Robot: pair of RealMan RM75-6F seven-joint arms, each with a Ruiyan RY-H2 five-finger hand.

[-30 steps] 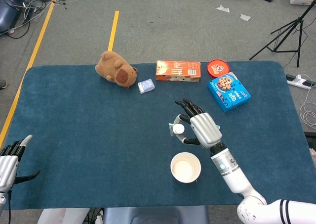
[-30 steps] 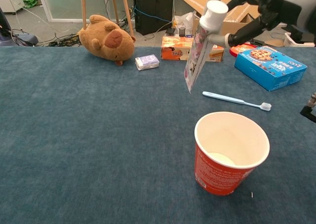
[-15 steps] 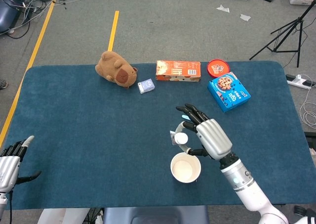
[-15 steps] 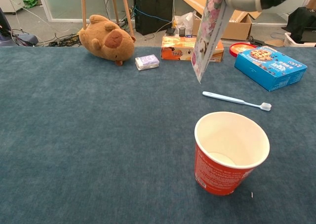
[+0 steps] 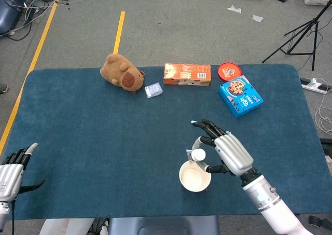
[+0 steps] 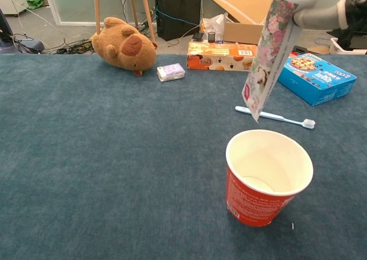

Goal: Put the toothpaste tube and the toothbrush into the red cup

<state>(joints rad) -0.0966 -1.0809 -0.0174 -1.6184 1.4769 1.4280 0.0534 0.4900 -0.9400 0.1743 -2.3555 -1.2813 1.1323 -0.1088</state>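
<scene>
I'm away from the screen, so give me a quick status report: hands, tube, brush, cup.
Right hand holds tube upright, above cup rim, not in. Left hand open, idle at table edge. Brush flat on table behind cup. Nothing blocking.

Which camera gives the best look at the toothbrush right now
The chest view. There the toothbrush lies whole on the table beyond the red cup, with only a bit near its handle end crossed by the hanging toothpaste tube. In the head view the right robot hand covers nearly all of it.
</scene>
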